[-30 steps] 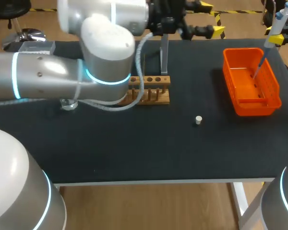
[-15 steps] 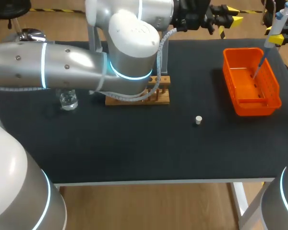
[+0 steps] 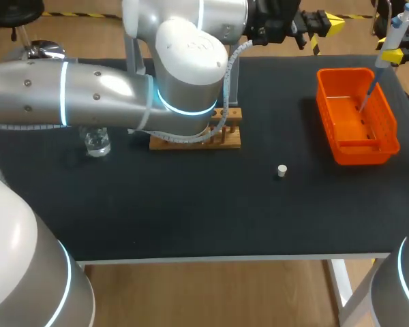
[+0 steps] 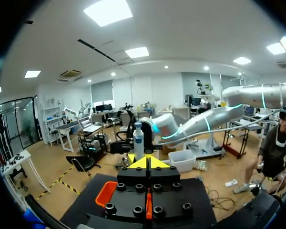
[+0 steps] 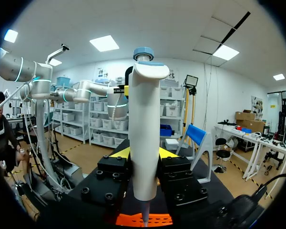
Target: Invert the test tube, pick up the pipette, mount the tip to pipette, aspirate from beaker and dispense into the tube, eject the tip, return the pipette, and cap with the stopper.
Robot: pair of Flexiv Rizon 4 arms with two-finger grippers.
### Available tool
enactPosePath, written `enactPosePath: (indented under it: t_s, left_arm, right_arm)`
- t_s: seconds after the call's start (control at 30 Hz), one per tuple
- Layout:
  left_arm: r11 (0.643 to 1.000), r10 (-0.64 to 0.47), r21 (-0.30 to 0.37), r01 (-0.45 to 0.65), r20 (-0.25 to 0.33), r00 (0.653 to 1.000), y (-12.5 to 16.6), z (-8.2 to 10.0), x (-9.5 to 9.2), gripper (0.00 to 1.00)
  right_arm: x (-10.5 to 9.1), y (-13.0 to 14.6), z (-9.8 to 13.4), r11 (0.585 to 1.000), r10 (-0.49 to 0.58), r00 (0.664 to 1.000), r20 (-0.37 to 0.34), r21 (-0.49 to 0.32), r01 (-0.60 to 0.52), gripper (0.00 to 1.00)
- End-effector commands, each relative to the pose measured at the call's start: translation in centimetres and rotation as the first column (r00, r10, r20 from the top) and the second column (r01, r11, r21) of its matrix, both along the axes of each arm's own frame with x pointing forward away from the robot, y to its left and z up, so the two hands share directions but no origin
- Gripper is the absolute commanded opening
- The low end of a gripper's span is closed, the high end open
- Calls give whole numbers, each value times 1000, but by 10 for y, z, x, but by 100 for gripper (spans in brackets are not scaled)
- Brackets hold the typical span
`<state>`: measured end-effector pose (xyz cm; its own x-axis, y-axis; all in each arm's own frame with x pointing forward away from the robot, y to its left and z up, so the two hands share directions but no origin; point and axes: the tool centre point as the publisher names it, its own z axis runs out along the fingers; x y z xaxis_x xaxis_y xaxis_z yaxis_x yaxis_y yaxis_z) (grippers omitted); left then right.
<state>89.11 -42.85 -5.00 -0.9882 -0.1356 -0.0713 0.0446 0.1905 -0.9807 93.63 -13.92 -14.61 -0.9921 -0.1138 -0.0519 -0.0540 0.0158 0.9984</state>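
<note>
Right gripper [image 5: 144, 153]: fingers clamped from both sides on the pipette [image 5: 145, 124], held upright by its mid body. The thin lower end hangs over the orange bin [image 3: 358, 153], above its floor and not touching it. Left gripper [image 4: 145, 162]: yellow tips pressed together, nothing between them, raised beyond the far edge of the table.

Handling, as I judge it: the pipette is rigid, smooth plastic and light, so a mid-body grip below the head keeps it from tipping. The test tube [image 3: 233, 88] looks thin-walled and fragile and should be taken on its upper wall with light force. The stopper [image 3: 281, 170] is small, light and likely to roll, so it should be pinched across its sides.

Count:
- 1 pipette
- 1 test tube, upright in the wooden rack [image 3: 228, 139]
- 1 rack
- 1 beaker [image 3: 95, 143], near the rack on my left
- 1 stopper, alone on the mat between rack and bin
- 1 bin
</note>
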Motion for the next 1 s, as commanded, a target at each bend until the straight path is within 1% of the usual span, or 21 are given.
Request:
enactPosePath:
  t_s: [0.03, 0.2, 0.23, 0.37, 0.43, 0.63, 0.77, 0.9, 1.0]
  left_arm:
    - [1000, 0, -3, 0, 0, 1000, 0, -1, 0, 0]
    - [1000, 0, -3, 0, 0, 1000, 0, -1, 0, 0]
    - [1000, 3, -17, -3, 2, 1000, -1, -2, 0, 0]
    - [1000, 6, -26, -6, -8, 1000, -9, -4, 3, 0]
    - [1000, 7, -28, -7, -10, 1000, -14, -3, 4, 0]
    - [998, -1, -68, 1, -6, 1000, -37, -3, 10, 0]
    - [997, -9, -73, 9, -3, 1000, -48, -2, 14, 0]
    - [995, -5, -98, 6, 16, 1000, -58, 1, 19, 0]
    - [994, -16, -104, 18, 23, 1000, -66, 4, 22, 0]
  right_arm:
    - [1, -1, 0, 1000, 3, 1000, 0, -2, -3, 0]
    - [1, -1, 0, 1000, 3, 1000, 0, -2, -3, 0]
    - [1, -1, 0, 1000, 3, 1000, 0, -2, -3, 0]
    - [1, -1, 0, 1000, 3, 1000, 0, -2, -3, 0]
    - [1, -1, 0, 1000, 3, 1000, 0, -2, -3, 0]
    - [1, -1, 0, 1000, 3, 1000, 0, -2, -3, 0]
    - [1, -1, 0, 1000, 3, 1000, 0, -2, -3, 0]
    - [1, -1, 0, 1000, 3, 1000, 0, -2, -3, 0]
    - [1, -1, 0, 1000, 3, 1000, 0, -2, -3, 0]
